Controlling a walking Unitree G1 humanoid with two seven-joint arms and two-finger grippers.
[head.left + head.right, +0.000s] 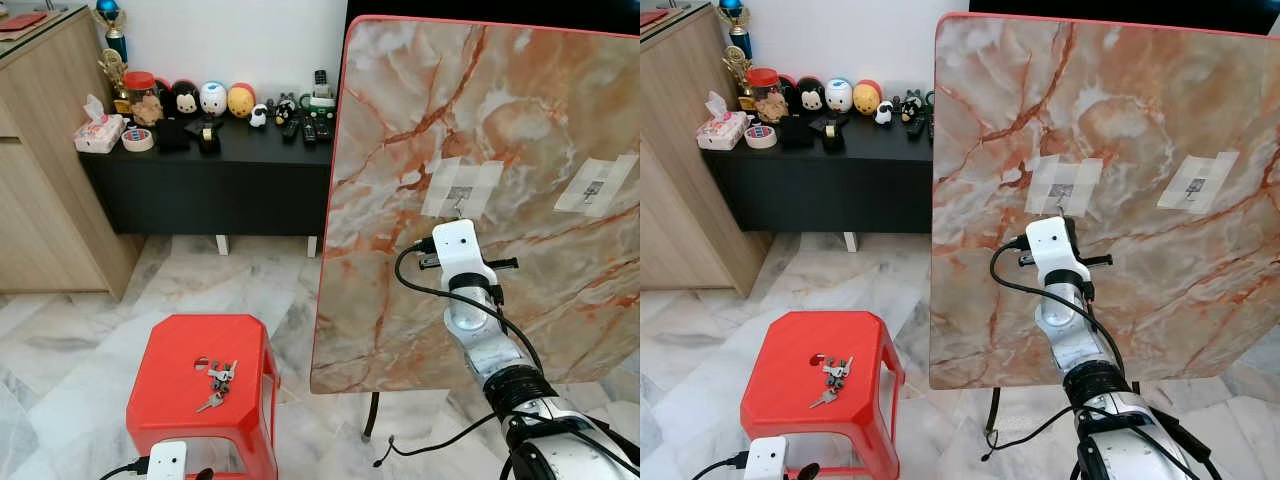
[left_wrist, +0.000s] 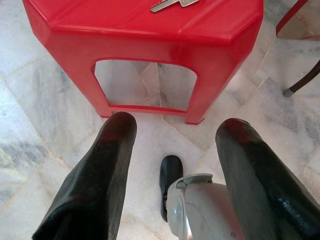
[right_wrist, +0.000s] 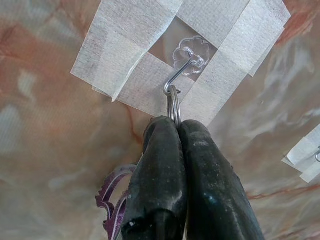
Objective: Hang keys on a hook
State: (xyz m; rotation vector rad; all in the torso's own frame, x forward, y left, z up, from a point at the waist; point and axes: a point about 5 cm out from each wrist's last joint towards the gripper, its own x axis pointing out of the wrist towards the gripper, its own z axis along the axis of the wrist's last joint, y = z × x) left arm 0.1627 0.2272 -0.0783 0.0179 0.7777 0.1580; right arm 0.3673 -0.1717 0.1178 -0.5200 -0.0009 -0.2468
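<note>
From the left eye, the right arm reaches up and forward to a marble-patterned board [image 1: 500, 180] that stands upright on the right side. Its white wrist housing hides the right gripper [image 1: 458, 222], which sits just below a hook [image 1: 460, 200] taped to the board with white tape [image 1: 462, 187]. A second taped hook [image 1: 594, 190] lies at about 3 o'clock from the first, well apart. At 8 o'clock from the board stands a red stool [image 1: 175, 375] on the marble floor [image 1: 60, 340]. A bunch of keys [image 1: 217, 377] lies loose on its seat. Behind it a black sideboard [image 1: 215, 170] carries small figurines and a tissue box.

The right eye gives the same layout. The left gripper [image 1: 790, 470] is low, at 6 o'clock from the stool.

The left wrist camera looks past the left gripper's two black fingers [image 2: 100, 175]. They are spread wide with nothing between them, over the floor in front of the stool's near side. One key tip peeks over the seat edge beyond them.

The right wrist camera shows the right gripper's fingertips [image 3: 165, 145] pressed tight together, pinching a metal key ring [image 3: 173, 106]. The ring rises straight out of the fingertips at 12 o'clock and loops over the hook's wire bend. A purple, ornate-edged tag [image 3: 112, 200] hangs beside the fingers at about 8 o'clock.
</note>
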